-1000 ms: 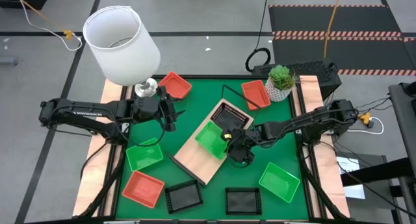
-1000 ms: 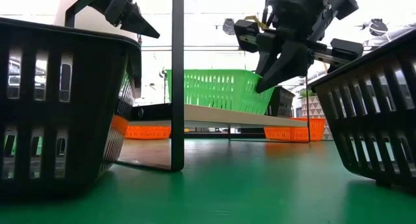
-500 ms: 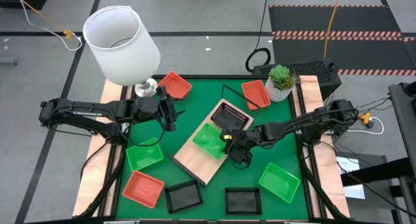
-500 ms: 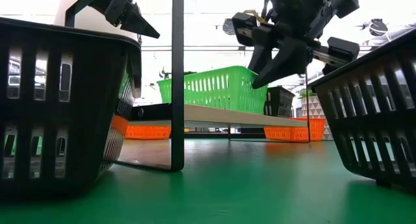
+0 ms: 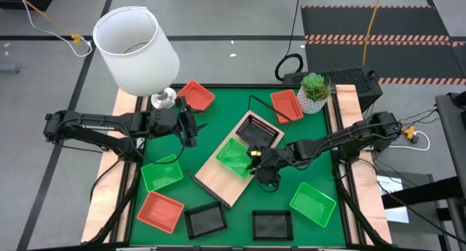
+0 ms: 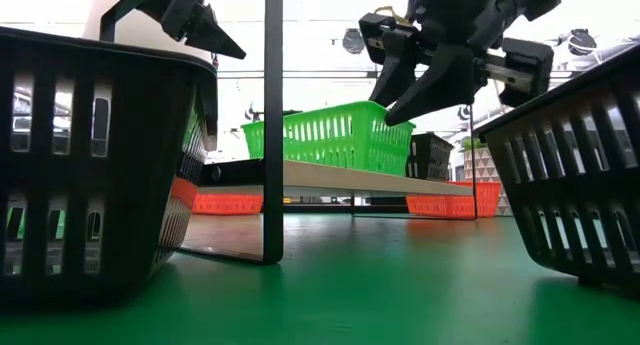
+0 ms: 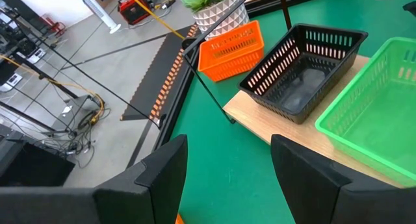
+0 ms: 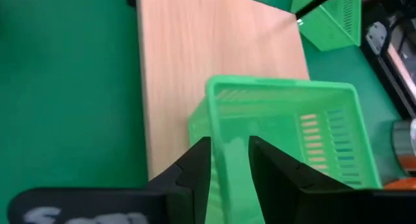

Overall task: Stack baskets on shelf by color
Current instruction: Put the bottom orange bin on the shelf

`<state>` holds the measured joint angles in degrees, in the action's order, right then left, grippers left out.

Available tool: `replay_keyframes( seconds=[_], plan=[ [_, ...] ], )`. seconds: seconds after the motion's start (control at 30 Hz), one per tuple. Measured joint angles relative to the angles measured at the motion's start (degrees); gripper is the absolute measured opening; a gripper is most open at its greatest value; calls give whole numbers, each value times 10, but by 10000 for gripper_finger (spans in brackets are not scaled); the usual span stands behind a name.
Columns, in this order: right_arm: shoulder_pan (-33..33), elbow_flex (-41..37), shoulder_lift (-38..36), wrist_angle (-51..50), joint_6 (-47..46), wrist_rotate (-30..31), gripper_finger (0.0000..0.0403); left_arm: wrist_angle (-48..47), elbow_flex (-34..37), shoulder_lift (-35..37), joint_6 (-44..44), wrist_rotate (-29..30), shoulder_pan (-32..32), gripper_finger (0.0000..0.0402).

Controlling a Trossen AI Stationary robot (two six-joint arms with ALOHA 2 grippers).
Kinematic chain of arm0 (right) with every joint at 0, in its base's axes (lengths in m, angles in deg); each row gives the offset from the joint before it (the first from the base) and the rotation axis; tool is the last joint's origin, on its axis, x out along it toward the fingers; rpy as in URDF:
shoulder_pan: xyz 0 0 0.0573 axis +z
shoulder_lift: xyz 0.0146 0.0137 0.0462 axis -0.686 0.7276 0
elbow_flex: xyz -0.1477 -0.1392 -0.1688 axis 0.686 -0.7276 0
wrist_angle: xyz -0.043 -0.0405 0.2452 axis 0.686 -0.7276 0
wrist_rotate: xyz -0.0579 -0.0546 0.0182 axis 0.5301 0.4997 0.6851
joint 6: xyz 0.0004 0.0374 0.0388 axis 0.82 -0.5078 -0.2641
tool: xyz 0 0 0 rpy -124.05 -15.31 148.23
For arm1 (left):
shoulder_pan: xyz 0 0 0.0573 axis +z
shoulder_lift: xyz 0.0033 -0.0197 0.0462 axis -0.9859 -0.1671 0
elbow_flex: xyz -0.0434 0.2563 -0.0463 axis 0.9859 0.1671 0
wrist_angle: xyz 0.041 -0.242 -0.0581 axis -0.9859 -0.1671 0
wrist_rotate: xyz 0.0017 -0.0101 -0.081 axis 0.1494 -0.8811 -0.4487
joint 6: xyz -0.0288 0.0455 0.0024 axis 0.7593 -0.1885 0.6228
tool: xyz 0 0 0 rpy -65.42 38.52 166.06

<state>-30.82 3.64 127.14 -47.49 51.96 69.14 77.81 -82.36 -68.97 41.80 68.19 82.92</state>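
Right gripper (image 5: pixel 261 166) sits at the near rim of a green basket (image 5: pixel 236 156), fingers (image 8: pixel 195 165) parted, one on each side of the rim wall; whether they touch it I cannot tell. That basket rests flat on the shelf (image 5: pixel 218 180), mid-board. Just beyond it on the same board, a black basket (image 5: pixel 258 130), side by side, not quite touching. Bare wood runs away from the gripper toward the shelf's other end.

To the gripper's near side, off the shelf on the mat: a second green basket (image 5: pixel 312 204) and two black ones (image 5: pixel 271 224) (image 5: pixel 204 220). Farther across, a red basket (image 5: pixel 160 210) and a third green (image 5: pixel 162 173).

Left gripper (image 5: pixel 192 127) hangs over the mat well apart from the shelf, fingers spread wide, empty. Beyond it, red baskets (image 5: pixel 196 95) (image 5: pixel 285 104) near the table's far edge.
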Motion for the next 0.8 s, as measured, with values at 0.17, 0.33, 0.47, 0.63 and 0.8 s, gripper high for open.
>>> replay_keyframes(
  seconds=[0.17,0.33,0.47,0.63,0.8],
  plan=[
    [20,0,-18,6,-63,3,99,-1,0,0,-2,0,0,223],
    [48,0,-57,10,-167,91,98,-1,0,0,-1,0,-1,223],
    [71,0,-96,10,-231,177,98,-12,0,1,13,2,-13,223],
    [91,0,-150,-2,-281,224,98,-116,-40,9,55,3,-51,223],
    [103,0,-192,-11,-336,223,98,-283,-102,9,188,14,-118,223]
  ],
)
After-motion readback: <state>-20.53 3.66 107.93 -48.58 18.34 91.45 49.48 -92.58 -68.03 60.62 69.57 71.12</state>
